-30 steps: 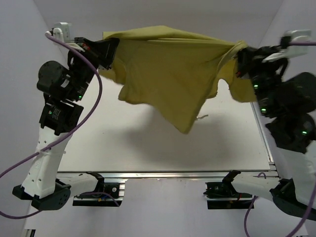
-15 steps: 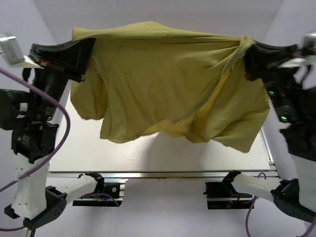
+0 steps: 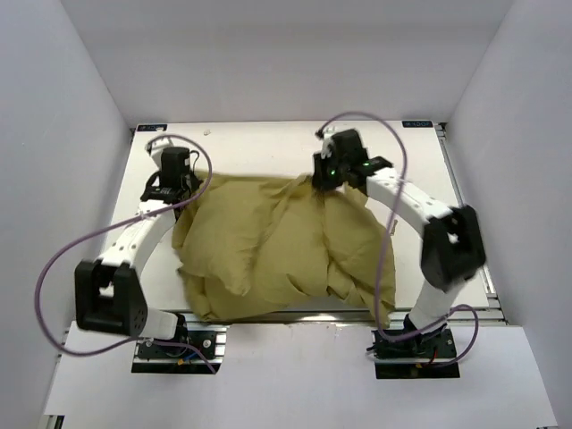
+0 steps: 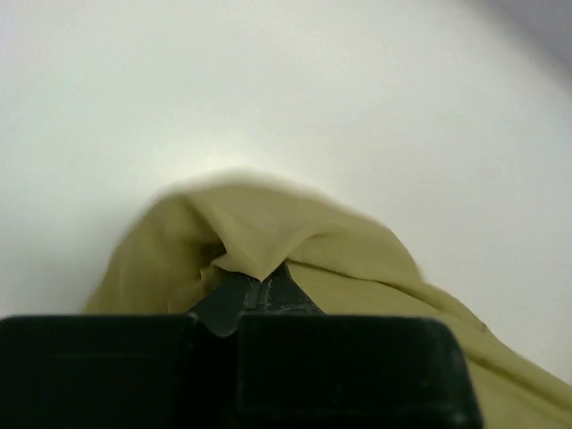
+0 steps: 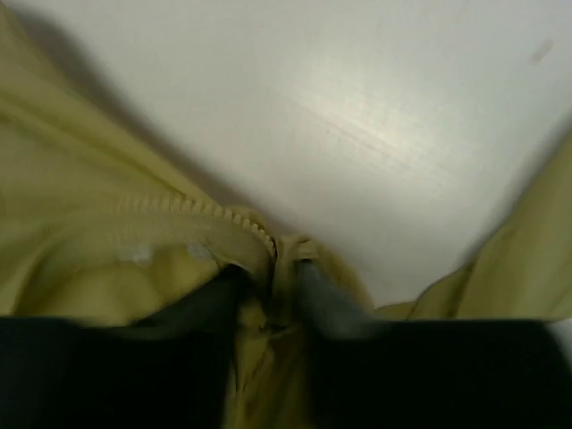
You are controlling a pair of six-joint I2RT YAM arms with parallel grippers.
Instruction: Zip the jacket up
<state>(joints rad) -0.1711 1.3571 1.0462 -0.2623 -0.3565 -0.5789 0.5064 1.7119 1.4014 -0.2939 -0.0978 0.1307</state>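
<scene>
At the left of the overhead view, the left gripper (image 3: 176, 189) sits on the upper-left corner of the jacket (image 3: 268, 250). Its wrist view shows its fingers (image 4: 228, 304) pressed together on a pinched fold of cloth. The jacket hangs crumpled over the middle of the table (image 3: 268, 143), reaching the near edge. At its upper right edge is the right gripper (image 3: 323, 181), its fingers (image 5: 326, 299) parted a little with the zipper (image 5: 192, 206) edge bunched between them; whether they grip it cannot be told.
</scene>
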